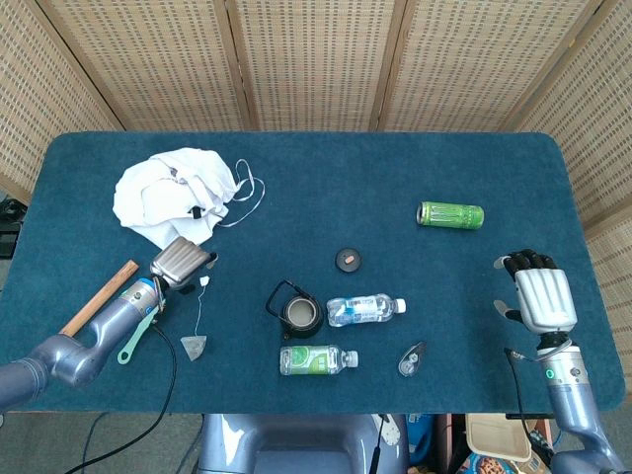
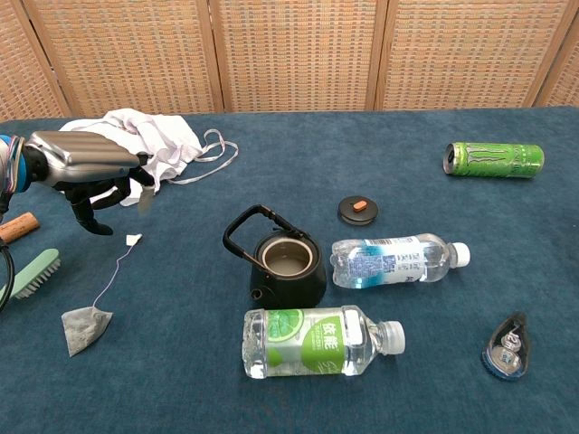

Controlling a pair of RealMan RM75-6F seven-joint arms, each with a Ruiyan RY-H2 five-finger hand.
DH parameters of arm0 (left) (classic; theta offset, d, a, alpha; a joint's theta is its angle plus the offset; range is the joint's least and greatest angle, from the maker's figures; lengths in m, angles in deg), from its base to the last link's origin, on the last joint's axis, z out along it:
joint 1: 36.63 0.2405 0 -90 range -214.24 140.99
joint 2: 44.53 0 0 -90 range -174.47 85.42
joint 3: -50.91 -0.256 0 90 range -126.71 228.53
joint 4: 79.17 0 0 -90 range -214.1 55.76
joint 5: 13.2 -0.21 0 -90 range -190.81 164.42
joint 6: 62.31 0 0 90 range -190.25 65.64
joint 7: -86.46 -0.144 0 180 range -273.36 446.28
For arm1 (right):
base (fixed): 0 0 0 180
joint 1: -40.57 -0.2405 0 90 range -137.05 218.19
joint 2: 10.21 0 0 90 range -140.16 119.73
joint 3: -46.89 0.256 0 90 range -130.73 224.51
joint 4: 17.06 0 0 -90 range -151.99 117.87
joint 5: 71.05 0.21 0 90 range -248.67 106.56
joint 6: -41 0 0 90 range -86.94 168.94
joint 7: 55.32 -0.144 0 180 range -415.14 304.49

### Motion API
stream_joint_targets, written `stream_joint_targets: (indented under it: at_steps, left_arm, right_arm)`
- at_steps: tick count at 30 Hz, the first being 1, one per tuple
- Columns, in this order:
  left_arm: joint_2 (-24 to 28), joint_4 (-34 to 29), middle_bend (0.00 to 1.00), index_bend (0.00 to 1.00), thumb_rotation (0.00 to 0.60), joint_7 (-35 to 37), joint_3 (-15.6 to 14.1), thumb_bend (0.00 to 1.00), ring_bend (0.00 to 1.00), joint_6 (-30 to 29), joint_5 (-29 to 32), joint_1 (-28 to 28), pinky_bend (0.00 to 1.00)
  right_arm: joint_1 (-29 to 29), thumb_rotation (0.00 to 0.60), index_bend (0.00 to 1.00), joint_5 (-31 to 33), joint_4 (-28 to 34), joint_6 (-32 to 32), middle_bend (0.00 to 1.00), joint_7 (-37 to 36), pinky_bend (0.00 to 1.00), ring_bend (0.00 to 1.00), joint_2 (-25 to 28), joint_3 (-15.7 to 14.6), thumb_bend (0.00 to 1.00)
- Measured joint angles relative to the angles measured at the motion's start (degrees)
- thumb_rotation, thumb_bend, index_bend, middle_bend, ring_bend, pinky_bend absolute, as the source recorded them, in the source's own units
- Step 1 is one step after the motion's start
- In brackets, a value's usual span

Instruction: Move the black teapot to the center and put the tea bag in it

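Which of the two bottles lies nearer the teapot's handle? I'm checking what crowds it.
The green-labelled bottle, at the table's front edge below the black teapot. The blue-labelled bottle lies on the teapot's far side from the handle.

The black teapot (image 2: 285, 262) is hemmed in: a clear bottle (image 2: 398, 259) almost touches it at 3 o'clock, and a green-label bottle (image 2: 318, 342) lies just beside it at 6. From 9 to 12 o'clock the cloth is bare. The lid (image 2: 358, 210) sits near, at 1.
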State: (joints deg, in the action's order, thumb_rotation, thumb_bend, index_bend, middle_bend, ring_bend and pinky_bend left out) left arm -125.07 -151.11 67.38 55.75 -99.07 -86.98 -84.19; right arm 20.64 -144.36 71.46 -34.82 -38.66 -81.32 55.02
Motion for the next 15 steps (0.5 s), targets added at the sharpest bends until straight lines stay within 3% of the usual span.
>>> stream_joint_targets:
  at_steps: [15]
  left_arm:
    - [-4.94, 5.71, 0.77, 0.45, 0.600, 1.90, -0.59, 0.26, 0.73, 0.05, 2.41, -0.46, 0.64]
  right_arm:
    - [0.80, 0.600, 0.41, 0.50, -0.48, 0.27, 0.43, -0.49, 0.35, 0.28, -0.03, 0.29, 0.32]
